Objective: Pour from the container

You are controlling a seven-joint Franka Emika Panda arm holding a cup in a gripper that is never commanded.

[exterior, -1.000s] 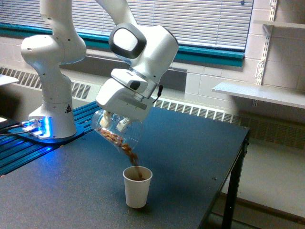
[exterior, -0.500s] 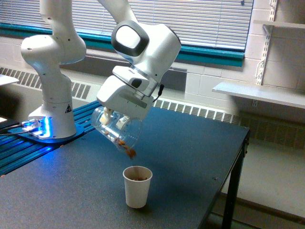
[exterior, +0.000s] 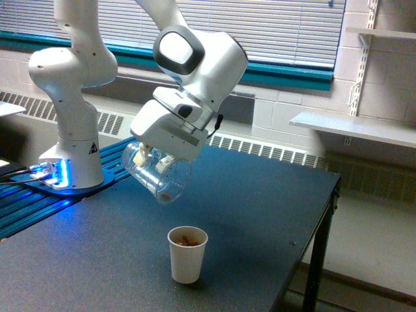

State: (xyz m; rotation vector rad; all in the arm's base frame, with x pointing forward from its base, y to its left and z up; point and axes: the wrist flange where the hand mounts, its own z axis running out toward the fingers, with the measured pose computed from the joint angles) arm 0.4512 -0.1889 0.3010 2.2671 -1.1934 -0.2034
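While tilted in gripper (exterior: 153, 158): container (exterior: 158, 175) above cup (exterior: 187, 254).

Tilted container (exterior: 158, 175) in hand (exterior: 151, 160), above paper cup (exterior: 187, 253) on table (exterior: 260, 214).

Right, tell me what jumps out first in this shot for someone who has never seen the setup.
The big white robot arm dominates the upper middle, its gripper holding a clear container tipped mouth-down over the dark table. Below and slightly toward the exterior view's right, a white paper cup stands upright with brown pieces inside. At the left, the arm's base glows blue.
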